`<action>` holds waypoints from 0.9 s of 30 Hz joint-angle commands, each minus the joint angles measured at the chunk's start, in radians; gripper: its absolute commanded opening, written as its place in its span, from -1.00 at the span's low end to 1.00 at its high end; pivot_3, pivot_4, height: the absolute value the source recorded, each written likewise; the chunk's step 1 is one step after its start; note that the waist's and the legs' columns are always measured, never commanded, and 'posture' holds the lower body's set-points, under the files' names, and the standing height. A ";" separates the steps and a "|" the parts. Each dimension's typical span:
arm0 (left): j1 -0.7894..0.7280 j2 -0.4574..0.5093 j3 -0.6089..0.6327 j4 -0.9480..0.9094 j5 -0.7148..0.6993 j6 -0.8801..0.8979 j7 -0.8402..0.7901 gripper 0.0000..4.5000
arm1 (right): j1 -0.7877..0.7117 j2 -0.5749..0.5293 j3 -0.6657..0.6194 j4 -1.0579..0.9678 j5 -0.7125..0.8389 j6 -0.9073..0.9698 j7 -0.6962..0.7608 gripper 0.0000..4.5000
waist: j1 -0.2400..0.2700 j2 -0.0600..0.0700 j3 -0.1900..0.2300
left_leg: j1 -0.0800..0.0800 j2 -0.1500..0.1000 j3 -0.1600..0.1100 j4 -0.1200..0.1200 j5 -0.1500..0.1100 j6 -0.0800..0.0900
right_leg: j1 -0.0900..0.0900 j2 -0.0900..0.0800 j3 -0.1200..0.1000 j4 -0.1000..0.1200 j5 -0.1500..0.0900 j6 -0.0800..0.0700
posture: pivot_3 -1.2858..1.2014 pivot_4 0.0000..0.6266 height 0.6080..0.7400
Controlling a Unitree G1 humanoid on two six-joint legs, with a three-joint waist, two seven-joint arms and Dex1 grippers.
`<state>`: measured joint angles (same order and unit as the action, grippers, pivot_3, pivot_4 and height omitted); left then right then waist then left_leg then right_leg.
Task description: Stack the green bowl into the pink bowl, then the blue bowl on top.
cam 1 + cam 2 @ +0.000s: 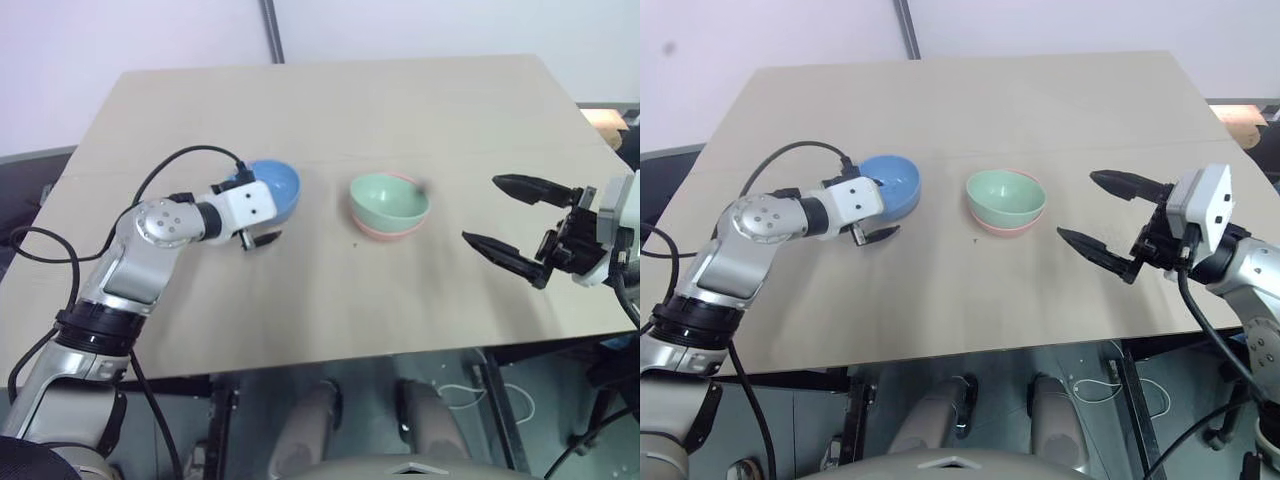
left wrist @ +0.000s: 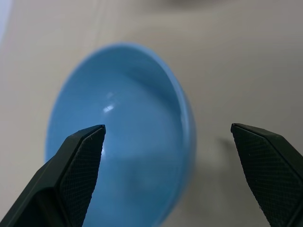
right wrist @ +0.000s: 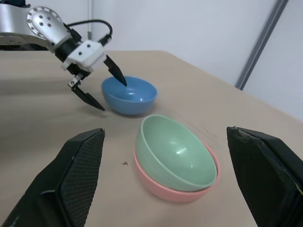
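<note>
Pale wood counter (image 1: 330, 300) below me, wall behind. Nearest, my right end effector (image 1: 510, 215) hangs spread and holding nothing, level, off to the side of the stack. Green bowl (image 1: 389, 198) sits nested in the pink bowl (image 1: 388, 231), so that's done. Farther left, my left end effector (image 3: 102, 80) tilts down, fingers apart astride the blue bowl (image 1: 278, 188) wall. I'd pinch the rim squarely, then lift straight up.

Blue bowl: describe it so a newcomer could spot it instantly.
On the beige wooden table, look toward the robot's left side, where the left gripper straddles a small glossy sky-blue plastic bowl. It sits alone; its neighbours, mint-green bowl in salmon-pink bowl, are nested.
</note>
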<state>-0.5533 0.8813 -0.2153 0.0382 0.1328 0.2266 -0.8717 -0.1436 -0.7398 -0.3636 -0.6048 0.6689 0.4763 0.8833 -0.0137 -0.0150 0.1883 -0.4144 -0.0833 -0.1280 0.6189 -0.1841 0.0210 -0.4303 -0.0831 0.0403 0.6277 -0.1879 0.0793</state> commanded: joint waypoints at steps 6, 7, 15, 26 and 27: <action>-0.030 0.004 -0.035 0.012 0.102 -0.026 -0.020 1.00 | 0.002 -0.022 0.002 -0.036 -0.005 -0.037 -0.012 0.98 | 0.001 0.000 0.000 | 0.000 0.000 0.000 0.000 0.000 0.000 | 0.000 0.000 0.000 0.000 0.000 0.000 | 0.03 -0.52 1.00; -0.026 0.005 -0.041 0.010 0.106 -0.039 -0.032 0.78 | 0.004 -0.025 0.004 -0.035 -0.010 -0.039 -0.013 1.00 | 0.001 0.000 0.000 | 0.000 0.000 0.000 0.000 0.000 0.000 | 0.000 0.000 0.000 0.000 0.000 0.000 | 0.03 -0.52 1.00; -0.021 -0.021 -0.028 0.001 0.092 -0.059 -0.067 -0.69 | 0.021 -0.042 0.006 -0.028 -0.028 -0.047 -0.011 1.00 | 0.001 0.000 0.000 | 0.000 0.000 0.000 0.000 0.000 0.000 | 0.000 0.000 0.000 0.000 0.000 0.000 | 0.03 -0.52 1.00; -0.288 -0.182 -0.011 0.020 -0.081 -0.085 -0.197 -0.98 | 0.077 -0.048 -0.032 -0.062 -0.041 -0.051 -0.043 1.00 | 0.016 -0.001 0.001 | -0.003 -0.001 -0.004 0.008 0.000 0.000 | 0.002 0.000 -0.005 0.000 0.001 0.001 | 0.03 -0.52 1.00; -0.325 -0.202 -0.019 0.040 -0.093 -0.086 -0.216 -0.98 | 0.082 -0.049 -0.036 -0.065 -0.040 -0.048 -0.048 1.00 | 0.015 -0.001 0.001 | -0.004 -0.001 -0.005 0.009 0.000 0.000 | 0.004 0.000 -0.006 0.000 0.001 0.002 | 0.03 -0.52 1.00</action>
<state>-0.8464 0.6859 -0.2488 0.0722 0.0689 0.1567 -1.0647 -0.0629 -0.7749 -0.3631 -0.6323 0.6262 0.4430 0.8478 0.0016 -0.0161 0.1889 -0.4174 -0.0847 -0.1324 0.6288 -0.1844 0.0213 -0.4259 -0.0836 0.0344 0.6275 -0.1869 0.0814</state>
